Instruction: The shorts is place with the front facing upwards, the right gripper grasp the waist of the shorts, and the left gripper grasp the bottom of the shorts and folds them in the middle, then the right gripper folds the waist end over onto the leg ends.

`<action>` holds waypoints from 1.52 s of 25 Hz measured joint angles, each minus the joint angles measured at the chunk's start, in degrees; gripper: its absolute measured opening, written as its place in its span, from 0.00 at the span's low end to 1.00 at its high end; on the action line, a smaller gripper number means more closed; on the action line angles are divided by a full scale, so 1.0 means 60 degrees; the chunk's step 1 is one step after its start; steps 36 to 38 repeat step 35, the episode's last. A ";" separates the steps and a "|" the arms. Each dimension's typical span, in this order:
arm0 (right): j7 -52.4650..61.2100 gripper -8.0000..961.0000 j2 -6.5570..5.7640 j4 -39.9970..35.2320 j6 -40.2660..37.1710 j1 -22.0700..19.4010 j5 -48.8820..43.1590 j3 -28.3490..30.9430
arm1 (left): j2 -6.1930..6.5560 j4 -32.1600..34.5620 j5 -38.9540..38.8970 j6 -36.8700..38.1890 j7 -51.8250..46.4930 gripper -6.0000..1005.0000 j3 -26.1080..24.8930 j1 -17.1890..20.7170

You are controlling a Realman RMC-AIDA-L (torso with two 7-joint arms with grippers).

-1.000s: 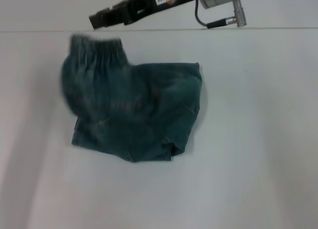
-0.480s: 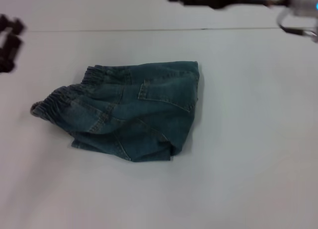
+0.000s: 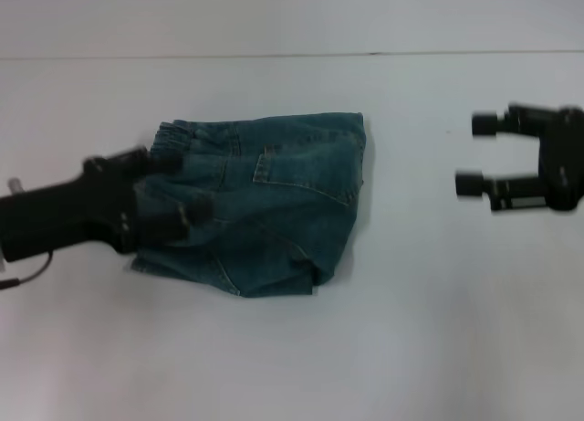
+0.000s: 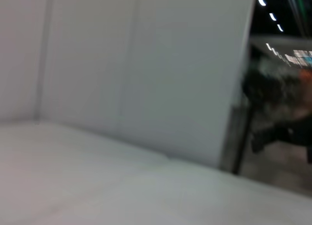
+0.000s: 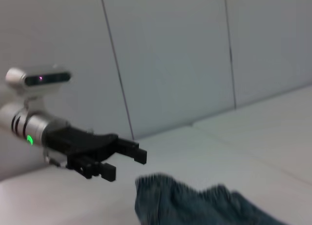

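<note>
The denim shorts (image 3: 274, 202) lie folded in a heap at the table's centre. The puckered waist (image 3: 196, 131) is at their left end, and the straight leg ends (image 3: 358, 161) seem to be at the right. My left gripper (image 3: 182, 184) reaches in from the left over the waist end. It is open, and its arm hides part of the band. In the right wrist view this left gripper (image 5: 126, 166) hangs open just beyond the shorts (image 5: 204, 205). My right gripper (image 3: 473, 153) is open over bare table, well to the right of the shorts.
The white table (image 3: 411, 330) ends at a pale wall behind it. The left wrist view shows only table, wall panels and a dark opening (image 4: 278, 112).
One second ago the waist was blurred in the air. It then dropped flat to the left. Since then the left gripper has come in over the waist and the right gripper has appeared at mid-right.
</note>
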 joint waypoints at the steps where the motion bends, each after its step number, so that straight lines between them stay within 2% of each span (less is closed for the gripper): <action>1: -0.0082 0.98 0.0020 -0.0004 -0.0050 -0.0056 -0.0280 0.0002 | 0.0019 0.0005 0.0456 0.0024 -0.0215 0.69 0.0010 -0.0132; 5: -0.0302 0.98 0.0308 0.0035 -0.0006 -0.0127 -0.1211 0.0025 | -0.0033 0.0088 0.1532 -0.0059 -0.0819 0.77 0.0027 -0.0341; 9: -0.0609 0.97 0.0514 0.0090 0.0199 -0.0156 -0.1448 -0.0033 | -0.0100 0.0228 0.1644 -0.0137 -0.0978 0.85 -0.0043 -0.0259; 19: -0.0993 0.97 0.0570 0.0408 0.0449 -0.0066 -0.1451 -0.0160 | -0.0190 0.0273 0.1679 -0.0272 -0.1030 0.88 -0.0060 -0.0141; 38: -0.0948 0.97 0.0597 0.0431 0.1025 0.0043 -0.1404 -0.0919 | -0.0181 0.0291 0.1721 -0.0304 -0.1046 0.88 -0.0059 -0.0012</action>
